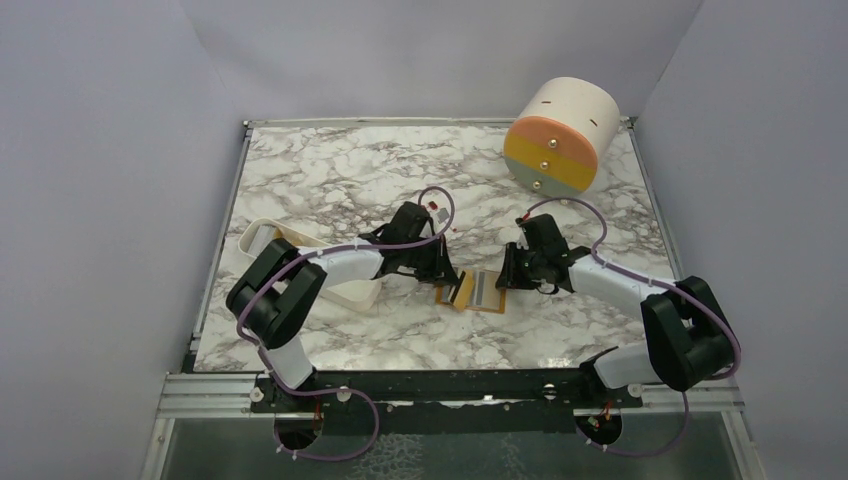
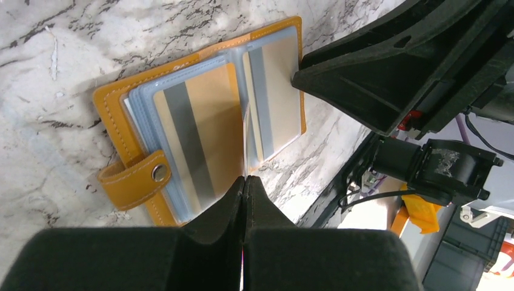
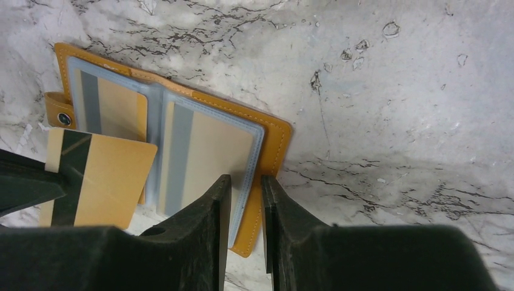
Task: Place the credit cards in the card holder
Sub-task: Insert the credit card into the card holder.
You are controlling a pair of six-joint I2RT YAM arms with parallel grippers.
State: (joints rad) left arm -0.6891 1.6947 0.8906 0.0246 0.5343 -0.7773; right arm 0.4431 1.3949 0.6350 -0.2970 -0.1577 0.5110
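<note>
The orange-tan card holder lies open on the marble between my grippers, with its snap strap to one side. Each of its clear sleeves holds a golden card with a grey stripe, which also show in the right wrist view. My left gripper is shut on another golden credit card with a dark stripe, held tilted over the holder's strap side. My right gripper has its jaws a narrow gap apart, tips at the holder's opposite edge.
A white oblong tray lies under my left arm at the left. A big cream-orange drum stands at the back right. A small red-and-white cable fitting sits behind my left wrist. The table's front edge is some way in front of the holder.
</note>
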